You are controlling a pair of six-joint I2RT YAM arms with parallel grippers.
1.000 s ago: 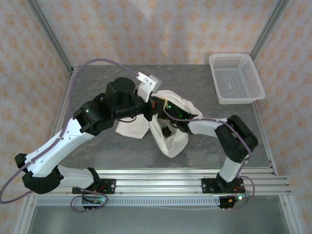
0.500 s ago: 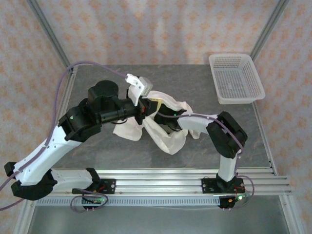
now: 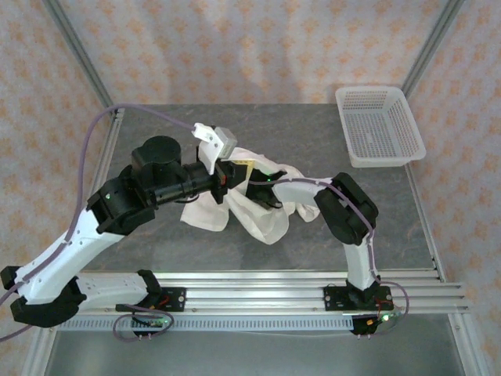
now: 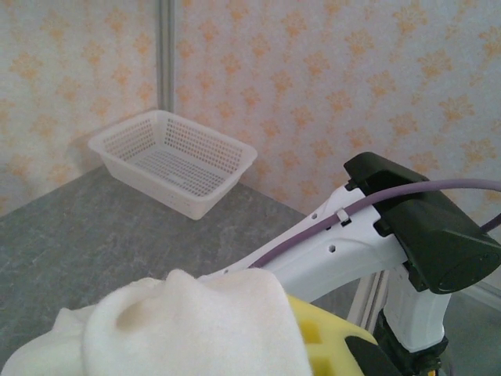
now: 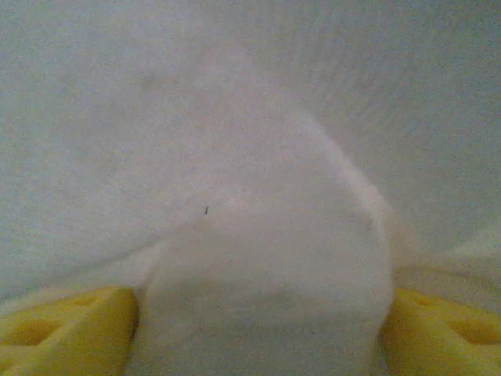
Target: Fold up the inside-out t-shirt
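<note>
Both elbows have swung farther from the basket (image 3: pixel 380 125), wrists meeting over the inside-out t-shirt (image 3: pixel 268 223); the left gripper pinches a fold, while the right gripper, still wide open, is closing on the cloth.

1. No text, label, brand, number or sign can be read in any view.
2. The inside-out t-shirt (image 3: pixel 270 225) shows plain cream cloth. The right wrist view shows a tiny dark speck (image 5: pixel 206 209) on it, too small to read as a letter or mark.
3. The mesh basket (image 3: pixel 380 125), far right of the t-shirt, carries no legible lettering.
4. The wallpaper (image 3: pixel 250 47) behind the t-shirt bears a repeating orange ornament, not characters.
</note>
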